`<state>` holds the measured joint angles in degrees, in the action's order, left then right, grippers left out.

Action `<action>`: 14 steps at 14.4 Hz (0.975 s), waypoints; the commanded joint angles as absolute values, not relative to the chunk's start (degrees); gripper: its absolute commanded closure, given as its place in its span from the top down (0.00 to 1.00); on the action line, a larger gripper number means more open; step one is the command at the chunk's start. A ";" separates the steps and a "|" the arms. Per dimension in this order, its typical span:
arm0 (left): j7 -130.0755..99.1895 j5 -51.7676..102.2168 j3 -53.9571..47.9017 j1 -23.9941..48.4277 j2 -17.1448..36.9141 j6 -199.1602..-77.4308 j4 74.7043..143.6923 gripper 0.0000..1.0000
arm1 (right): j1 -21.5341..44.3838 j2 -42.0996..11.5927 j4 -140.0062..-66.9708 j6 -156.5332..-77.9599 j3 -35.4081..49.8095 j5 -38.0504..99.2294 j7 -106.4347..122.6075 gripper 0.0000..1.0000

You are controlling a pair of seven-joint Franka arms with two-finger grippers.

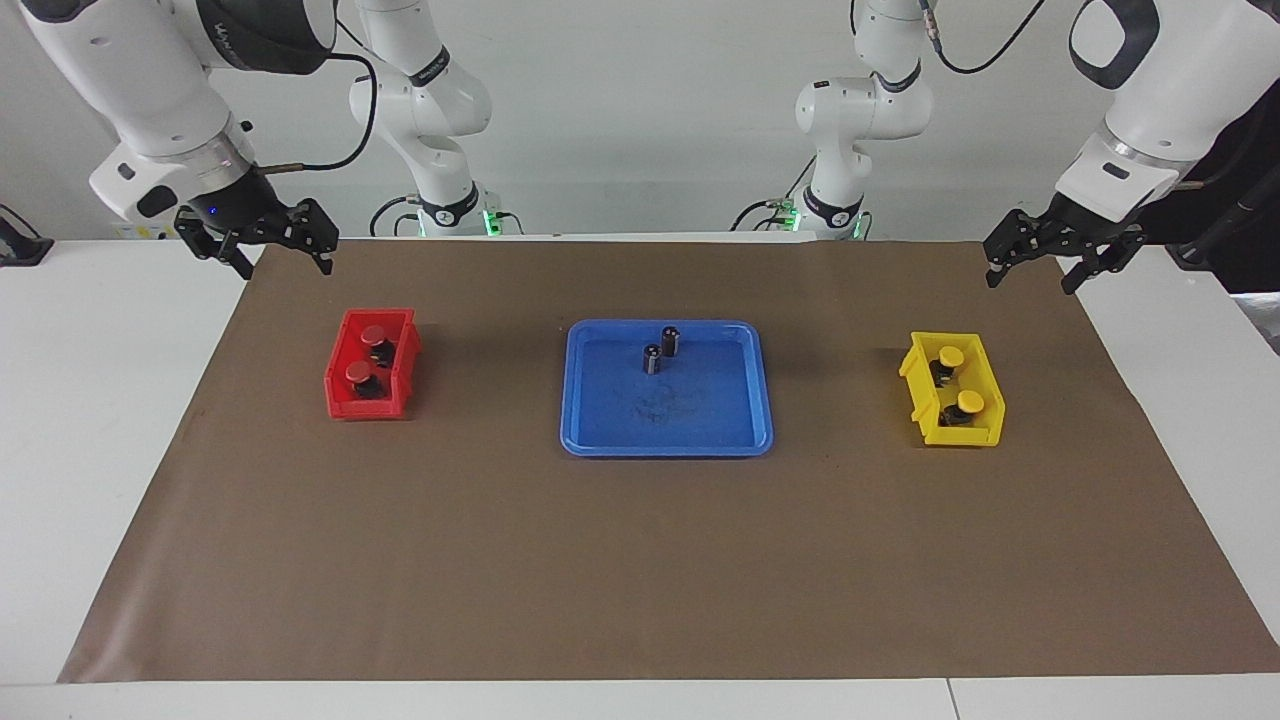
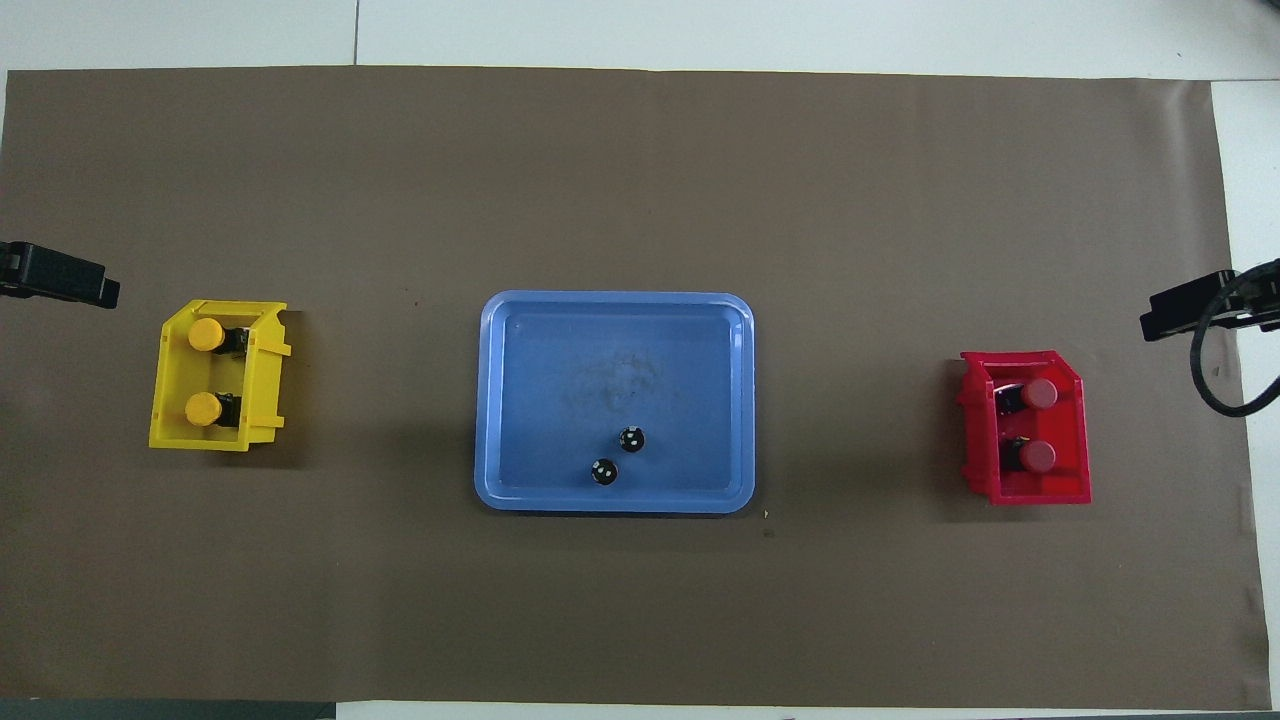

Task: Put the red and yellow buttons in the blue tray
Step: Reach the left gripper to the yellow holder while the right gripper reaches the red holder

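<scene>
The blue tray (image 1: 665, 447) lies in the middle of the brown mat. Two red buttons (image 1: 373, 335) (image 1: 358, 373) sit inside a small red bin (image 1: 340, 385) toward the right arm's end. Inside a small yellow bin (image 1: 985, 375) toward the left arm's end sit two yellow buttons (image 1: 950, 356) (image 1: 971, 402). My right gripper (image 1: 285, 262) hangs open and empty over the mat's edge, apart from the red bin. At the other end, my left gripper (image 1: 1030, 283) hangs open and empty over the mat's edge, apart from the yellow bin.
Two small dark capless cylinders (image 1: 671, 340) (image 1: 652, 358) stand upright in the tray, in the part nearer to the robots. The brown mat (image 1: 640, 570) covers most of the white table. Both arms wait raised at the table's ends.
</scene>
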<state>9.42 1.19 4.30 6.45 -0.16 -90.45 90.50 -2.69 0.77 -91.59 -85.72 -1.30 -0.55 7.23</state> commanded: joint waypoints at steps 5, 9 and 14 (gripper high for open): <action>8.79 1.32 4.66 6.33 -1.93 -90.97 92.64 1.00 | -3.34 0.88 -91.14 -84.99 -1.14 0.09 8.61 1.00; 8.53 1.23 4.66 6.33 -1.93 -91.41 92.72 1.00 | -2.90 0.97 -91.41 -84.90 -1.14 0.00 8.00 1.00; 7.82 1.23 4.66 5.27 -1.93 -91.67 93.08 1.00 | -3.43 1.49 -92.46 -84.81 -1.14 -0.09 8.35 1.00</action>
